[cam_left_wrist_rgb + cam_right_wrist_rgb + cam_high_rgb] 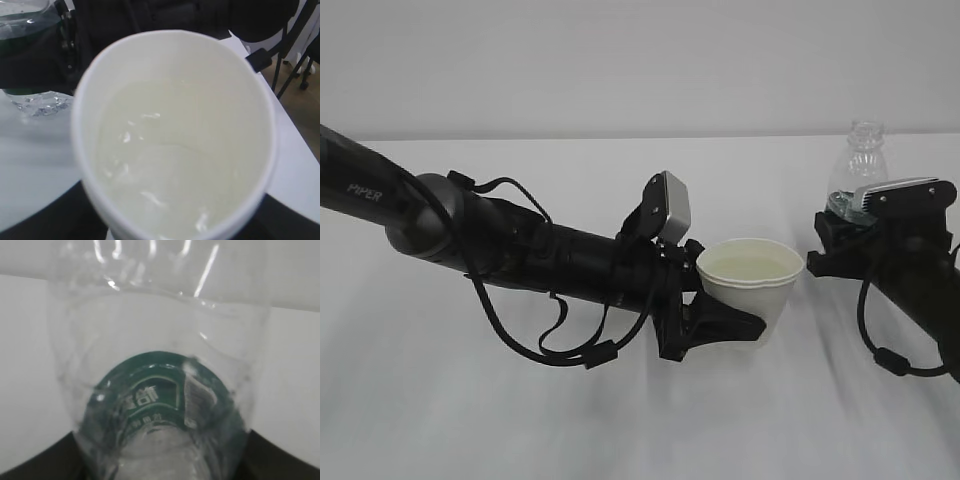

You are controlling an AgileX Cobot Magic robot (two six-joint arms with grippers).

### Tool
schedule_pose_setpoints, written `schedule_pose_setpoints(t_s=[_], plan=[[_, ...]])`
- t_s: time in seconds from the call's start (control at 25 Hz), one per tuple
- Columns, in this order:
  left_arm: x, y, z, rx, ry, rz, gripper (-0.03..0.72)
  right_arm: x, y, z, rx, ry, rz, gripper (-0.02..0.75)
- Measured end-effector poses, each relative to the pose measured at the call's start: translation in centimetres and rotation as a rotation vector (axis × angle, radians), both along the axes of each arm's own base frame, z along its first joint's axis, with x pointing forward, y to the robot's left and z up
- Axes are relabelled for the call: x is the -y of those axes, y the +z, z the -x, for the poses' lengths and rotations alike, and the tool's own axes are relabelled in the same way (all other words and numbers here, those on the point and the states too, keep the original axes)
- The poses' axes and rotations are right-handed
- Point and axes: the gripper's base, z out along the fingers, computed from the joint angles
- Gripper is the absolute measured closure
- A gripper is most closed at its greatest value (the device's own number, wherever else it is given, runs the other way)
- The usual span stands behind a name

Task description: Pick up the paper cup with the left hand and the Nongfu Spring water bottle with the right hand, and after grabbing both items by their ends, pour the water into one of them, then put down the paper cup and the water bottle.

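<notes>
The cup (750, 285) is clamped in the left hand (720, 325), jaws closed around its lower half, upright and sitting low at the table (520, 420); can't tell if the base is touching yet or just a hair off. The left wrist view looks straight into it, and there's water (175, 165) inside, so to me the pour looks done and we're at the put-down part.

How I'd do it: lower straight down, keep the rim level, no wrist twist, since a paper cup with liquid in it squishes easily and slops. Only let go once the base is flat on the table, then back the jaws out sideways so they don't drag the wall.

Further right and back, the right hand (880, 225) is gripping the bottle (860, 165) around its lower body near the green label (155, 400). It stands upright, neck up and no cap, well apart from the cup. Same deal there: set it down vertical, release, pull away level.

The table is plain white, looks like a slightly wrinkled cloth. Behind it is a bare pale wall. The left wrist view also catches a bit of brown floor past the table edge and some dark stand legs (295, 60).
</notes>
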Motion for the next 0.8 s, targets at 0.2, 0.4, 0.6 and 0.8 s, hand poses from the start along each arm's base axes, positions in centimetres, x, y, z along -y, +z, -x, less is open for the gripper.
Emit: schedule_pose_setpoints(t_s=[0.2, 0.4, 0.6, 0.8], plan=[[0.0, 0.0, 0.0, 0.001, -0.001, -0.001, 0.263, 0.0, -0.3, -0.3, -0.002, 0.0, 0.0, 0.362], [0.0, 0.0, 0.0, 0.001, -0.001, -0.001, 0.263, -0.1, -0.9, -0.9, -0.004, 0.0, 0.0, 0.362], [0.0, -0.1, 0.0, 0.003, 0.001, -0.007, 0.263, -0.1, -1.3, -1.1, -0.009, 0.0, 0.001, 0.362], [0.0, -0.1, 0.0, 0.004, 0.002, -0.011, 0.263, -0.1, -1.6, -1.5, -0.001, 0.0, -0.001, 0.362]])
